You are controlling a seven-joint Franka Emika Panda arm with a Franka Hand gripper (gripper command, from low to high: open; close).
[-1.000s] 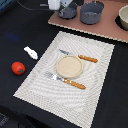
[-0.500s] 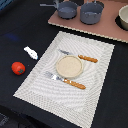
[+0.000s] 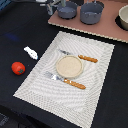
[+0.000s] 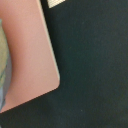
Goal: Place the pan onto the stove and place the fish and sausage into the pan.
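The blue-grey pan (image 3: 67, 10) sits on the pinkish stove (image 3: 75, 26) at its end on the exterior view's left, with its thin handle pointing left. My gripper (image 3: 50, 6) shows as a pale blur by the handle's end at the top edge; its jaws stand wide open. The white fish (image 3: 31, 52) and the red sausage (image 3: 18, 68) lie on the dark table, left of the placemat and far from the gripper. The wrist view shows a corner of the stove (image 4: 30, 55) and dark table, with no fingers in it.
A larger grey pot (image 3: 92, 13) stands on the stove beside the pan, and a pale vessel (image 3: 123, 17) at its right end. The striped placemat (image 3: 45, 82) holds a beige plate (image 3: 68, 66), a fork (image 3: 62, 80) and a knife (image 3: 80, 56).
The pan, fish and sausage keep their places. The gripper has moved up and to the side.
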